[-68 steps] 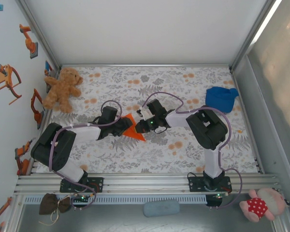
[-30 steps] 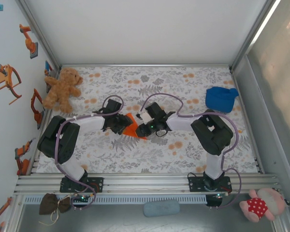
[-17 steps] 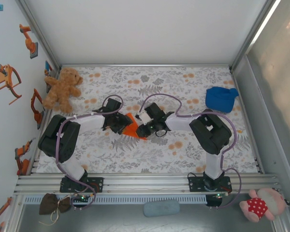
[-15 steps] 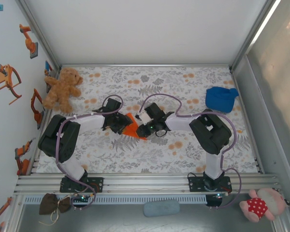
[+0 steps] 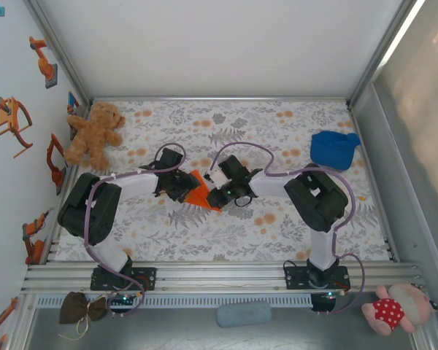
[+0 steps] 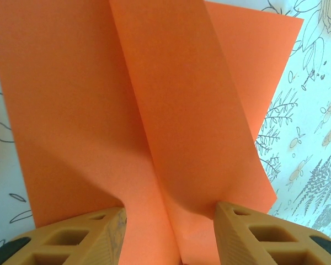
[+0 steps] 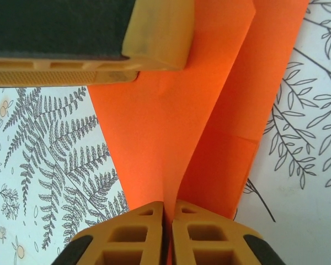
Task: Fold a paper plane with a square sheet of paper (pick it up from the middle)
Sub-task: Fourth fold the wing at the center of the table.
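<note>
The square sheet of paper (image 5: 203, 192) is found at the middle of the patterned table (image 5: 292, 233), partly folded, between the two claws and touched by both, so neither arm is nearer. The right gripper (image 7: 167, 214) is seen closed on a raised fold of the sheet, with the orange ply pinched between its fingers. The left gripper (image 6: 171, 215) is seen with its jaws apart, one finger at each side of the same raised fold, and no pinch is made there. The fold's long axis is judged to run left to right, along the line joining the claws. Any closing of the left jaws is judged to depend on that ridge lying centred between them
</note>
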`<action>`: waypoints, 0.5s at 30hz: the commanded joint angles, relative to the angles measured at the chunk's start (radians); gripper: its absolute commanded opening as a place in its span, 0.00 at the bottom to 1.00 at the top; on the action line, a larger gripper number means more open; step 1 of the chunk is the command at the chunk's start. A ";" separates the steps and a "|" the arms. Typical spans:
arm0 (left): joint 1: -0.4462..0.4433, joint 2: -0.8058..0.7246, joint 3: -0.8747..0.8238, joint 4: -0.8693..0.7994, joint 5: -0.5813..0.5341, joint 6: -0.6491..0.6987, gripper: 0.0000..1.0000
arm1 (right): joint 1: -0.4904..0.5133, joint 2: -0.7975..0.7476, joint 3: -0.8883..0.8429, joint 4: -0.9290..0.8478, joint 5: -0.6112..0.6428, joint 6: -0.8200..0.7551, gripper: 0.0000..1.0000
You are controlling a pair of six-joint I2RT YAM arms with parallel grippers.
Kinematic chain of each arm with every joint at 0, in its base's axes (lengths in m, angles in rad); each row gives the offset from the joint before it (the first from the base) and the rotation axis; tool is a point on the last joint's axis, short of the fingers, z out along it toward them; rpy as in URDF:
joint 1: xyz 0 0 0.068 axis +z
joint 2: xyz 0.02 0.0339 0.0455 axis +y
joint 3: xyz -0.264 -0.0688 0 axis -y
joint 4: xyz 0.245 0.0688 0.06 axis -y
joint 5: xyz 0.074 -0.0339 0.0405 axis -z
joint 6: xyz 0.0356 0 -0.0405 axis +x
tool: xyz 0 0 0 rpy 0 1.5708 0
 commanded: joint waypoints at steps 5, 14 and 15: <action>0.000 0.055 -0.033 -0.135 -0.018 0.029 0.49 | -0.027 0.024 0.010 -0.002 -0.089 0.006 0.01; 0.000 -0.124 -0.018 -0.068 -0.015 0.123 0.53 | -0.060 0.034 0.011 0.050 -0.254 0.113 0.00; 0.000 -0.144 -0.031 -0.052 -0.017 0.126 0.53 | -0.064 0.040 0.012 0.060 -0.265 0.128 0.00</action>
